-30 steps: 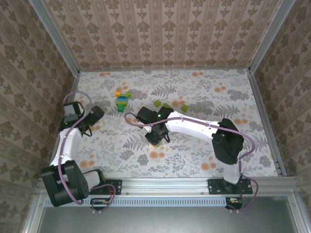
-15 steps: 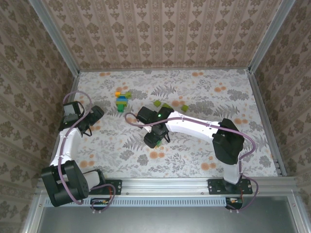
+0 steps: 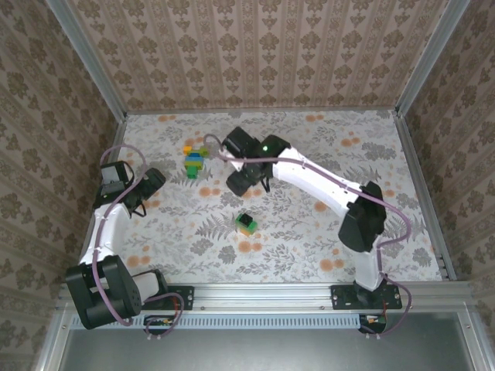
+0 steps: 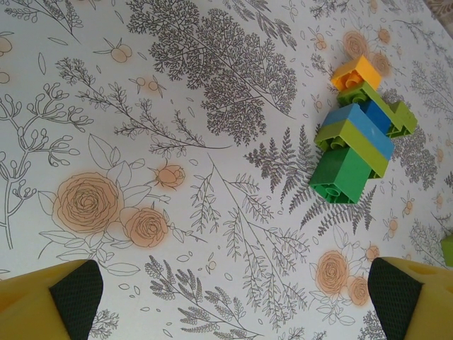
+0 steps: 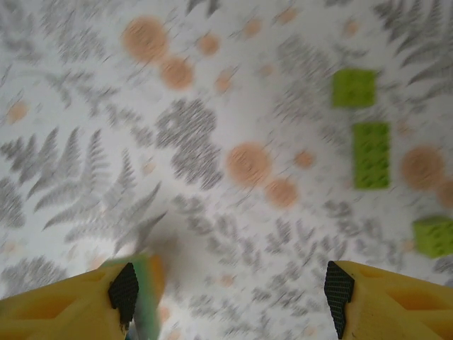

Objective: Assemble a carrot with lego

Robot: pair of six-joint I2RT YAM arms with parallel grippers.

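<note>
Covering the table was a smooth cloth printed with grey ferns and orange roses. The right gripper hovered with yellow, dark-padded fingers spread wide and empty. The left gripper likewise gaped, holding nothing. A blocky yellow, green and blue build lay far-left. The carrot, small, studded, green and orange, sat mid-table, apart from both grippers. Three lime bricks lay loose.

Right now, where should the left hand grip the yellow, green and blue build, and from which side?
Probably from above, across the blue-and-lime middle of the build: it lies flat, and there the sides look straight, while a green brick juts out near the orange end.
</note>
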